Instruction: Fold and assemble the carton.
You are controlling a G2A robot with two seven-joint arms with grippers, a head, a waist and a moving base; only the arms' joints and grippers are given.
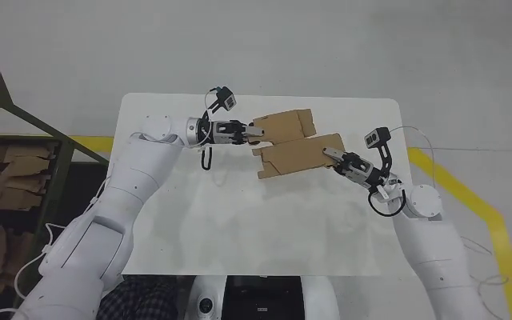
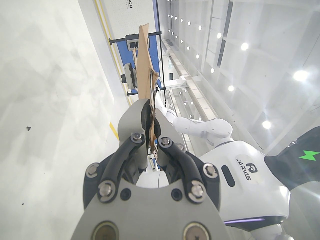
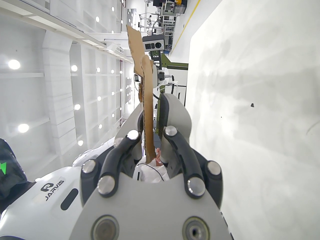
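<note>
A flat brown carton (image 1: 290, 141) is held up above the white table (image 1: 184, 224), between both arms. My left gripper (image 1: 258, 130) is shut on the carton's left edge, at its far panel. In the left wrist view the cardboard (image 2: 143, 66) runs edge-on out of my left gripper (image 2: 150, 118), its pads pinching it. My right gripper (image 1: 330, 154) holds the carton's right edge, at the near panel. The right wrist view shows the cardboard (image 3: 147, 93) edge-on between the fingers of my right gripper (image 3: 152, 116), pressed against one finger with a gap to the other.
A stack of flat cardboard (image 1: 20, 172) lies on a low rack left of the table. A yellow floor line (image 1: 448, 180) runs past the table's right side. The table surface in front of the carton is bare.
</note>
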